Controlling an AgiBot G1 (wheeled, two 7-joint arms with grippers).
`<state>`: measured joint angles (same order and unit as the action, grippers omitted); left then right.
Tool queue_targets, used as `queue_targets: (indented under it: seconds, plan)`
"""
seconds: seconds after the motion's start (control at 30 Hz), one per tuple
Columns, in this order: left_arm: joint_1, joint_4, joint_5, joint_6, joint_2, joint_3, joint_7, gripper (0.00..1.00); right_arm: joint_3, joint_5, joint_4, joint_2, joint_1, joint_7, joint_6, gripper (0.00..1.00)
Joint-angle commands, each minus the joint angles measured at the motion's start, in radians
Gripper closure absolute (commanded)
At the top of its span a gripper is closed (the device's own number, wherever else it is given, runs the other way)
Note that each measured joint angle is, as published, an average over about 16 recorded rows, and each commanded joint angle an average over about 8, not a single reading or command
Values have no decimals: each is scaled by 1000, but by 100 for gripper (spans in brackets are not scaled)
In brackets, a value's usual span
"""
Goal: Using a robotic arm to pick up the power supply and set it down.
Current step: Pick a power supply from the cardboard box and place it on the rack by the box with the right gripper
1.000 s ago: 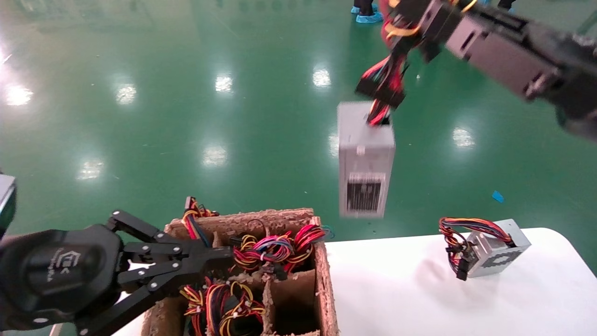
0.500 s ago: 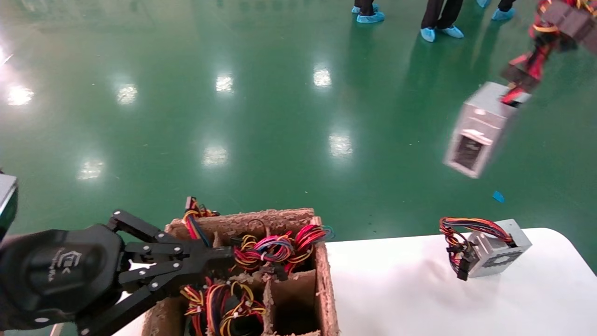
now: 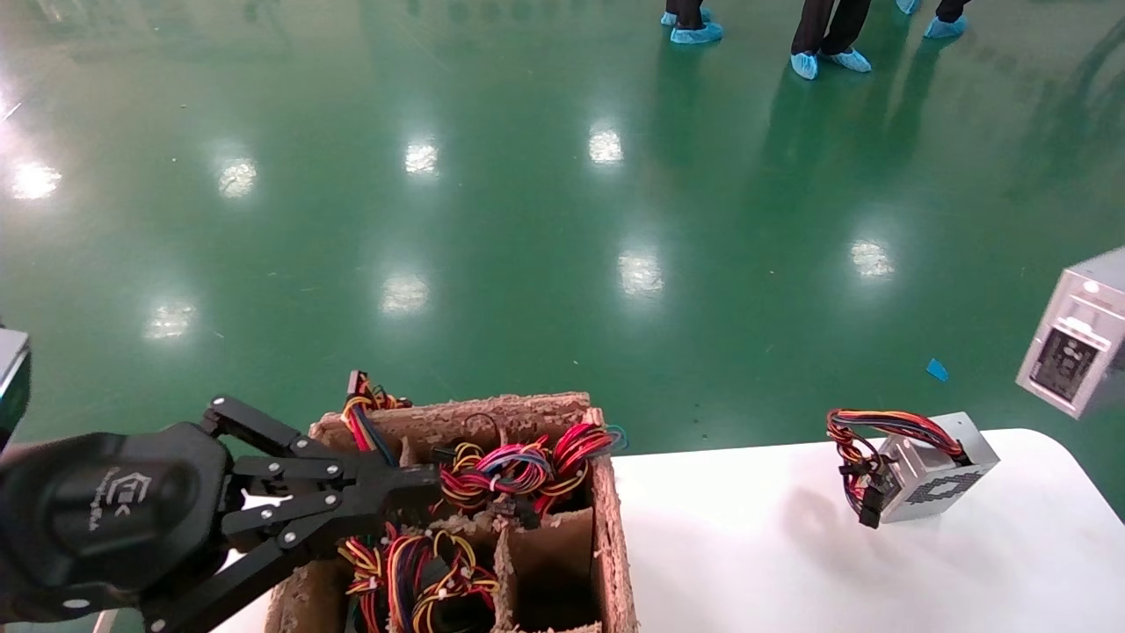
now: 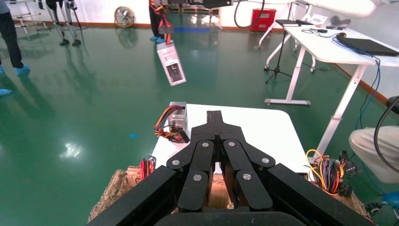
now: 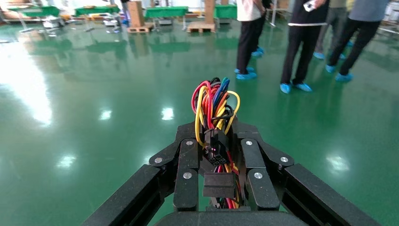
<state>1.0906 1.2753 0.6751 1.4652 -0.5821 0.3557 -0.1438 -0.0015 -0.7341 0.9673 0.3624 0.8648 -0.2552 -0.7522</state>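
Observation:
The power supply (image 3: 1077, 347), a silver-grey box with a black label, hangs in the air at the far right of the head view, beyond the white table's right end. It also shows in the left wrist view as the power supply (image 4: 171, 63) dangling from its wires. My right gripper (image 5: 214, 127) is shut on its curly yellow, red and black wire bundle (image 5: 214, 101); this gripper is out of the head view. My left gripper (image 3: 413, 479) is shut and empty, held still over the cardboard box, and shows as the left gripper (image 4: 215, 115) in its own wrist view.
A compartmented cardboard box (image 3: 606, 492) holds several wire bundles at the table's left. A second silver box with a red-orange bundle (image 3: 932, 470) lies on the white table (image 3: 747, 545). People (image 5: 301, 42) stand on the green floor beyond.
The hanging power supply has swung from above the box to the far right and lower. The right arm has left the head view. The left gripper has not moved.

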Motion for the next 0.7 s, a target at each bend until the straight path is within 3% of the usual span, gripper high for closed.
queue_targets:
  seconds: [0.03,0.4,0.7]
  plan:
    - [0,0,0,0,0,0,0,100,15,7,-8,-13,-31,2,9,100]
    - [0,0,0,0,0,0,0,100,77,43,-31,3,-193,36,36,100]
    - [0,0,0,0,0,0,0,100,36,27,-116,72,-169,46,21,100]
